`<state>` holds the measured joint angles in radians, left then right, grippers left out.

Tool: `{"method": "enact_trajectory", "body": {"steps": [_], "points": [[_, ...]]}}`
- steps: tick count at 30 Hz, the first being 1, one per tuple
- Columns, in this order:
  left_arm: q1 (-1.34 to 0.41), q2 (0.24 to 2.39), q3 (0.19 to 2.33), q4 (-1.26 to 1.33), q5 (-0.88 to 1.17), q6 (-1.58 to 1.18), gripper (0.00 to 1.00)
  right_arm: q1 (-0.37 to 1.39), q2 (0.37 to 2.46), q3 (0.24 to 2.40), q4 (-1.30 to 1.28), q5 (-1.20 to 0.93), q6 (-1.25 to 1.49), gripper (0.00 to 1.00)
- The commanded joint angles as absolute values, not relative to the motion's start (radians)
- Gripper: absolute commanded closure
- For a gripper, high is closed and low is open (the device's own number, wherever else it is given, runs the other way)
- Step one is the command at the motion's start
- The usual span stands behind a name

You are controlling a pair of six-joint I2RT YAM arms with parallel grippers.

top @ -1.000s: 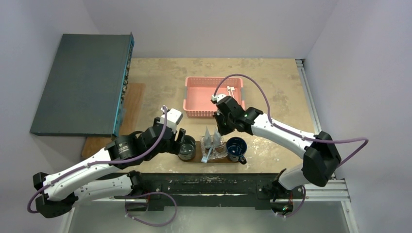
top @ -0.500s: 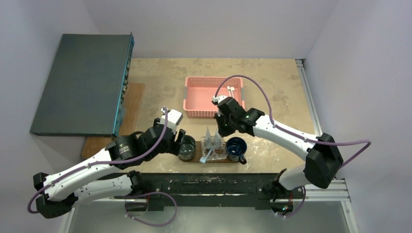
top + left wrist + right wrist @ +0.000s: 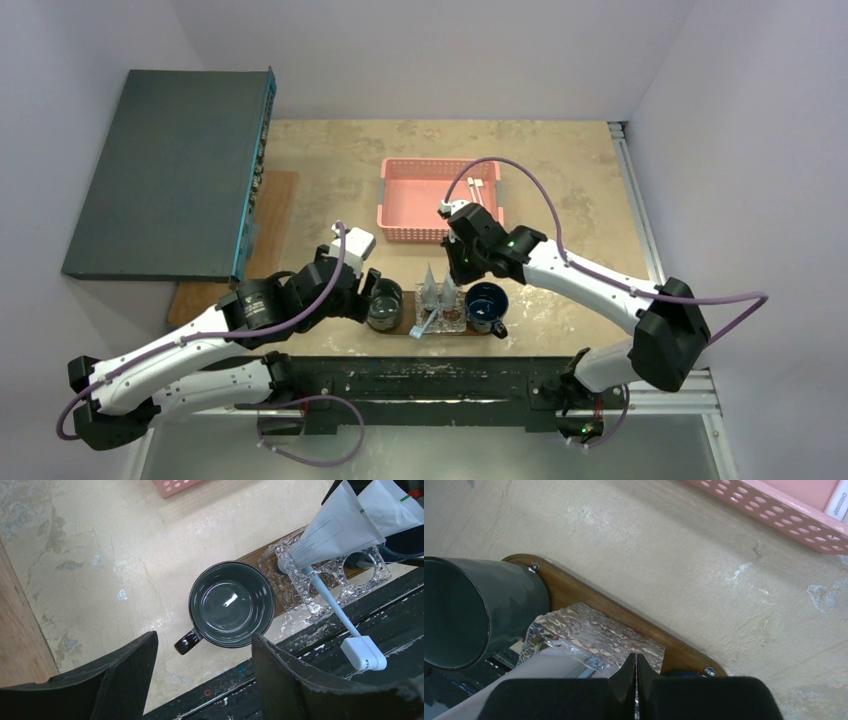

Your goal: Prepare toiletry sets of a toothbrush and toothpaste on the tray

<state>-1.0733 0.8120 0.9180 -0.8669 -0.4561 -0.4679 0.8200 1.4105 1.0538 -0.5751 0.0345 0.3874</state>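
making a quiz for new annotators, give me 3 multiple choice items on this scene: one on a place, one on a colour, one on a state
1. Where is the glass holder?
A on the grey box
B on the tray, between the dark mug and the blue mug
C on the black rail

2. What colour is the basket?
A pink
B green
C yellow

3. How do the right gripper's jaws stand?
A wide open
B shut on a mug
C shut, holding nothing

Key:
1 B, the right wrist view shows it on the brown board and the top view shows a mug on either side.
2 A, its lattice walls are pink in every view.
3 C, the fingers meet with nothing between them.
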Motion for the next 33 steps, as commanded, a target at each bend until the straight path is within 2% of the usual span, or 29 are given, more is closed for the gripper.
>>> {"method": "enact_trajectory", "body": {"steps": [1, 9, 17, 33], "points": [[-1.062, 0.801, 0.952, -0.883, -0.454, -0.461, 0.32, 0.827, 1.376, 1.049, -0.590, 0.050, 0.428, 1.00], [-1.058, 0.792, 0.970, -0.908, -0.448, -0.446, 0.32, 0.828, 1.373, 1.129, -0.639, 0.154, 0.498, 1.00], [-1.058, 0.776, 0.981, -0.920, -0.451, -0.413, 0.32, 0.824, 1.441, 1.301, -0.701, 0.234, 0.446, 1.00], [-1.057, 0.765, 0.950, -0.857, -0.426, -0.326, 0.26, 0.647, 1.658, 1.601, -0.733, 0.235, 0.301, 0.75]]}}
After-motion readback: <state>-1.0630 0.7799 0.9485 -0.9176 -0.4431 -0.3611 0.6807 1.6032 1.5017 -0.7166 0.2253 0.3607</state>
